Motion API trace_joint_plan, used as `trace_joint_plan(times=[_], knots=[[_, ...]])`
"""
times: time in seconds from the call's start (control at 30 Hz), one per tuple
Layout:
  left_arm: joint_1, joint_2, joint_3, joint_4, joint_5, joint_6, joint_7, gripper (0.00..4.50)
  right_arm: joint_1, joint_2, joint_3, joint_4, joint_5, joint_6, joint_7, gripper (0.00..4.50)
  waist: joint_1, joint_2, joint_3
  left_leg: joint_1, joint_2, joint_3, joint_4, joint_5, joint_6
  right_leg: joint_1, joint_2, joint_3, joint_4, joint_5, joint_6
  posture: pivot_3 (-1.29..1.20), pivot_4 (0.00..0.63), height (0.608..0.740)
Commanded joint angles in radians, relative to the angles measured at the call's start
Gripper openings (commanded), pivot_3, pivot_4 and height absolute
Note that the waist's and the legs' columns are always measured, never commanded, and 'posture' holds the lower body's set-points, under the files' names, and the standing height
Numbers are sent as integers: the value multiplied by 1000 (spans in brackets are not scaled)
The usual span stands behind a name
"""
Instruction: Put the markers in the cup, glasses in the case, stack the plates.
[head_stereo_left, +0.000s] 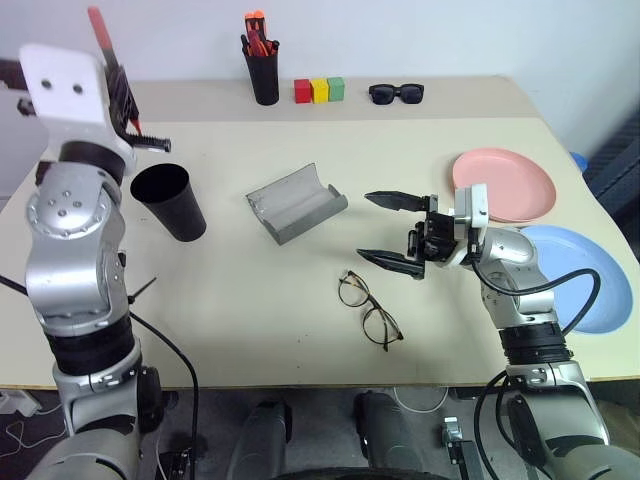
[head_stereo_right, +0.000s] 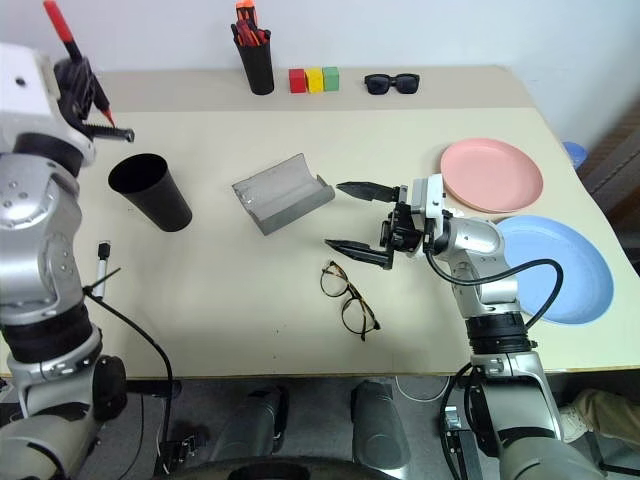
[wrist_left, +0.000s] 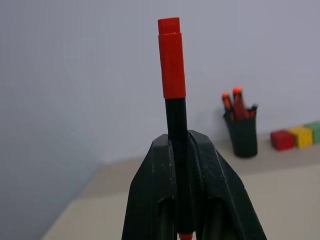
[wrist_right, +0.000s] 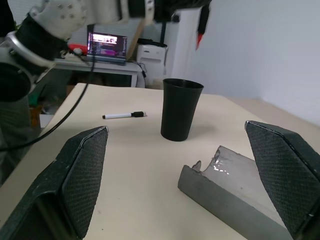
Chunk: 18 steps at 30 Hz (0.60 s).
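Markers are split between two places: the black one with the red cap (wrist_left: 171, 65) is clamped upright between the fingers of the left hand (head_stereo_left: 118, 95), which is raised above and just outboard of the black cup (head_stereo_left: 170, 200), red cap uppermost; the black-and-white marker (head_stereo_right: 101, 268) lies flat on the worktop (head_stereo_left: 230, 290), below that hand and beyond the cup as seen from the right hand. The cup stands upright and open-mouthed on the worktop. The right hand (head_stereo_left: 392, 230) hovers over the middle of the worktop with its two fingers spread wide and nothing between them, pointing toward the grey case (head_stereo_left: 296, 202), which lies open just ahead of its fingertips. The glasses (head_stereo_left: 369, 308) lie on the worktop just below and slightly toward the robot from the right hand, apart from the case. The pink plate (head_stereo_left: 505, 183) and the blue plate (head_stereo_left: 585, 275) lie side by side behind the right hand, near its wrist, edges close but not stacked. At the far edge stand a pen holder (head_stereo_left: 263, 70) with orange-red pens, three coloured blocks (head_stereo_left: 319, 90) and black sunglasses (head_stereo_left: 396, 93).
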<state>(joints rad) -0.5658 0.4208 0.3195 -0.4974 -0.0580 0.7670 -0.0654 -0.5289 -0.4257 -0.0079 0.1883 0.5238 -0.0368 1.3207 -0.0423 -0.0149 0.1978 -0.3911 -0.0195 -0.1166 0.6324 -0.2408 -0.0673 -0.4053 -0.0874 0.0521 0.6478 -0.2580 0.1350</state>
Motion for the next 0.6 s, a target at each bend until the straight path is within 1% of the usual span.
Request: trace_joint_plan(times=[0.03, 0.13, 0.3, 0.57, 0.6], knots=[[10, -43, 29, -77, -5, 46, 51, 41, -32, 14, 3, 1, 0, -20, 15, 4500, 0, 0, 0, 0, 0, 0, 0, 0, 0, 0, 0, 0, 0, 0, 0, 0, 150, 740], [23, -97, 24, -100, -6, 74, 85, 41, -43, 19, 4, 12, -4, -20, 23, 4500, 1, 0, 0, 0, 0, 0, 0, 0, -1, 0, 0, 0, 0, 0, 0, 0, 150, 740], [52, -121, 15, -119, 8, 94, 106, 41, -58, 21, 4, 24, -7, -18, 26, 4500, -2, 0, 0, 0, 0, 0, 0, 0, -1, 0, 0, 0, 0, 0, 0, 0, 150, 740], [89, -154, 12, -95, 4, 87, 123, 41, -64, 32, 10, 13, -9, -10, 14, 4500, 0, 0, 0, 0, 0, 0, 0, 0, -1, 0, 0, 0, -1, 0, 0, 0, 150, 740], [96, -156, 7, -93, 7, 81, 124, 412, -65, 33, 11, 13, -9, -9, 12, 4500, 0, 0, 0, 0, 0, 0, 0, 0, -1, 0, 0, 0, -1, 0, 0, 0, 150, 740]])
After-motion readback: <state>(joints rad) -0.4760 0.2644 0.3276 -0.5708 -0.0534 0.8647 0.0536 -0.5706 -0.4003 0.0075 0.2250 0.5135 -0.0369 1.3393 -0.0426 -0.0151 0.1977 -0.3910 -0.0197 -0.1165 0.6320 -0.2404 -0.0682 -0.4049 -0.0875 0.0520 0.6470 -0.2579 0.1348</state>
